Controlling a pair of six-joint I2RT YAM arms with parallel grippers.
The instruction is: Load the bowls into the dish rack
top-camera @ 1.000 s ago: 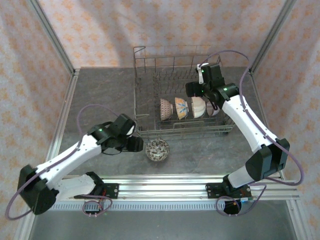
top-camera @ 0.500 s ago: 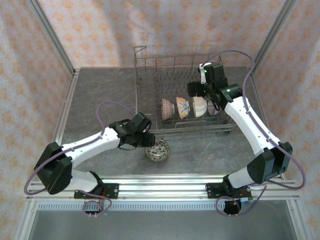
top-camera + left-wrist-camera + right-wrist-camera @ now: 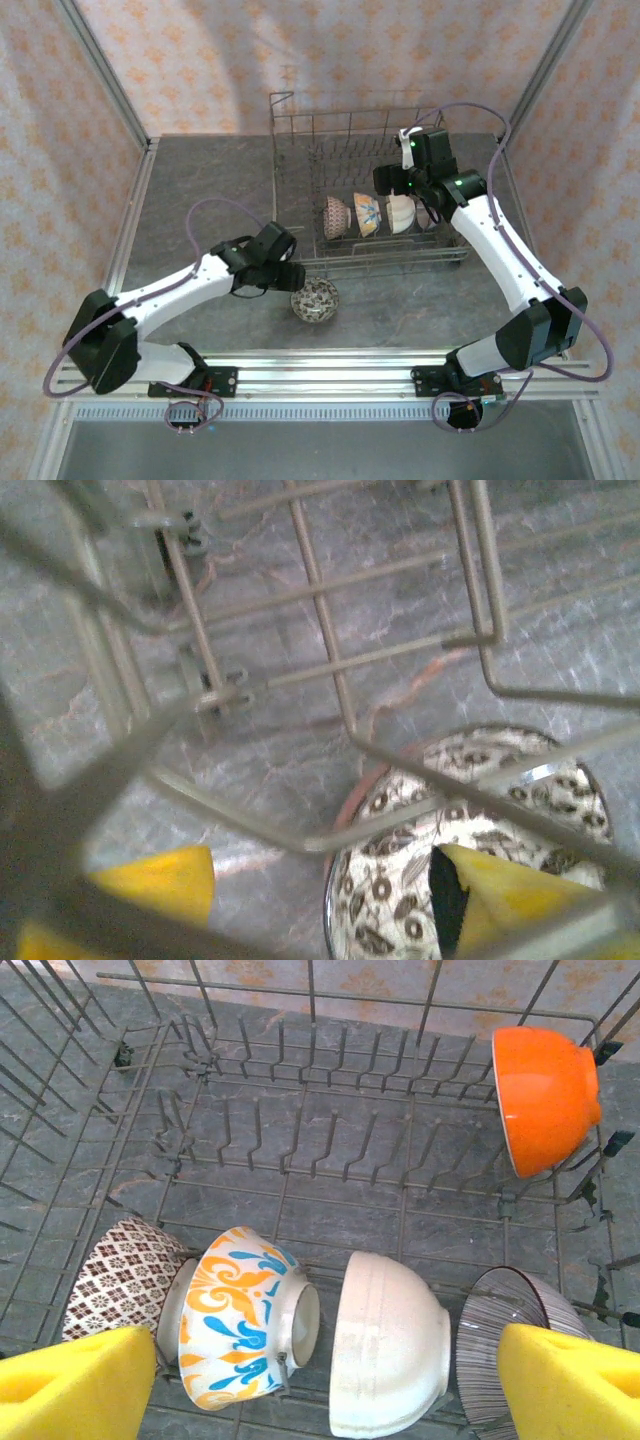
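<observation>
Low at the top view's centre, left gripper (image 3: 295,279) open, one finger over a patterned bowl (image 3: 315,299), the other over the table (image 3: 200,200), just outside the rack (image 3: 390,257), right gripper (image 3: 392,182) wide and empty above four racked bowls (image 3: 385,1340), orange bowl (image 3: 545,1095) upper right of its wrist view.

Setting: robot test booth. Patterned cloth walls (image 3: 350,50) on metal posts (image 3: 106,70) surround both arms (image 3: 170,290); grey marbled tabletop (image 3: 200,170) beneath them.
</observation>
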